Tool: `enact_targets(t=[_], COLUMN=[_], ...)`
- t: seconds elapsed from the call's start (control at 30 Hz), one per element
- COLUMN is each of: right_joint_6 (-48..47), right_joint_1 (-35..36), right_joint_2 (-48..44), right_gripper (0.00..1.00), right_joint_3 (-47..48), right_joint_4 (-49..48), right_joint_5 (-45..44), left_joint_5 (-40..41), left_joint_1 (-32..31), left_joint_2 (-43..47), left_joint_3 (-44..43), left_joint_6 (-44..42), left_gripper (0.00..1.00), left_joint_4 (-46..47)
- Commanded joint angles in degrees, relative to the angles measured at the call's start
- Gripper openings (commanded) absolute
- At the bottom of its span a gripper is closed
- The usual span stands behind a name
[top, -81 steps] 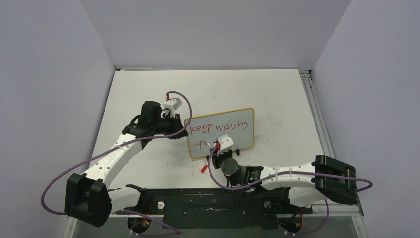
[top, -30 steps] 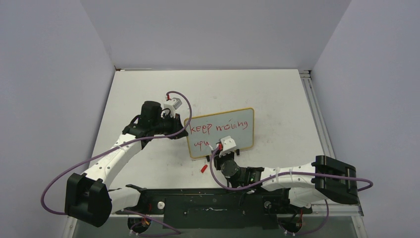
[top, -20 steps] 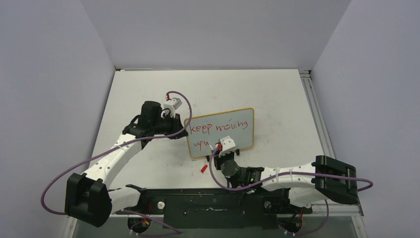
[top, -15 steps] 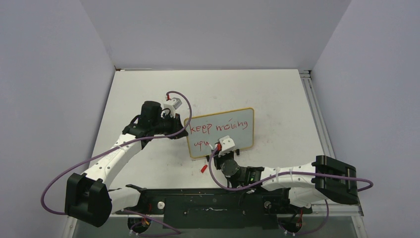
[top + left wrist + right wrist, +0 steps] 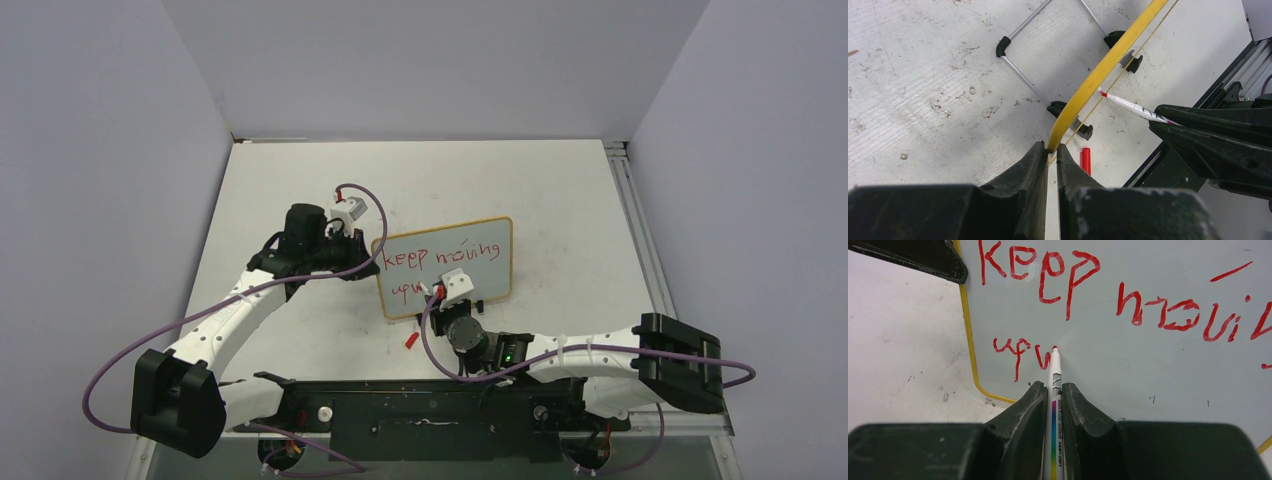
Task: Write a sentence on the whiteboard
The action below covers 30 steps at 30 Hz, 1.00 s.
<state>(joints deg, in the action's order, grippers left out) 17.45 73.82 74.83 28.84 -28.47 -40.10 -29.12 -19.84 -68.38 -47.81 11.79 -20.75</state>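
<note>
1. Top external: the scene is viewed from above and behind the arm bases, facing down and forward. The whole whiteboard (image 5: 492, 272) is taken in from far off, mid-frame, its face toward the camera.
2. Left wrist: the camera is set at the whiteboard's left end, very near, aimed along its yellow edge. The table behind and in front of the whiteboard is shown.
3. Right wrist: the camera is set in front of the whiteboard, very near, facing its lower-left face.
4. Shared: the sentence (image 5: 1070, 290) is seen by top and right wrist. The marker (image 5: 1135, 106) is seen by both wrists. The red cap (image 5: 1085, 161) in front of the whiteboard is seen by top and left wrist.
</note>
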Motion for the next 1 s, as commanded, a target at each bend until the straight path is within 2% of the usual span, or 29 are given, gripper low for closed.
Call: enact_targets(t=[0.0, 0.23, 0.4, 0.97], right_joint_6=[-0.9, -1.6, -2.8, 0.5], right_joint_1=[-1.0, -0.8, 0.6, 0.8], right_joint_2=[-1.8, -2.8, -6.7, -16.3], right_gripper=[0.05, 0.05, 0.05, 0.05], right_joint_3=[2.0, 2.0, 1.1, 0.4], right_joint_4=[-2.7, -2.4, -1.4, 9.7], right_joint_5=[-1.7, 0.5, 3.0, 8.6], left_joint_5=[-1.2, -1.0, -0.8, -0.5], left_joint_1=[-0.3, -0.3, -0.3, -0.2], left_joint_2=[0.3, 0.4, 0.3, -0.4], left_joint_3=[-0.7, -0.7, -0.8, -1.0], left_joint_6=[0.9, 0.9, 0.9, 0.0], left_gripper=[0.0, 0.0, 0.0, 0.0], left_joint_4=[1.5, 1.3, 1.3, 1.1])
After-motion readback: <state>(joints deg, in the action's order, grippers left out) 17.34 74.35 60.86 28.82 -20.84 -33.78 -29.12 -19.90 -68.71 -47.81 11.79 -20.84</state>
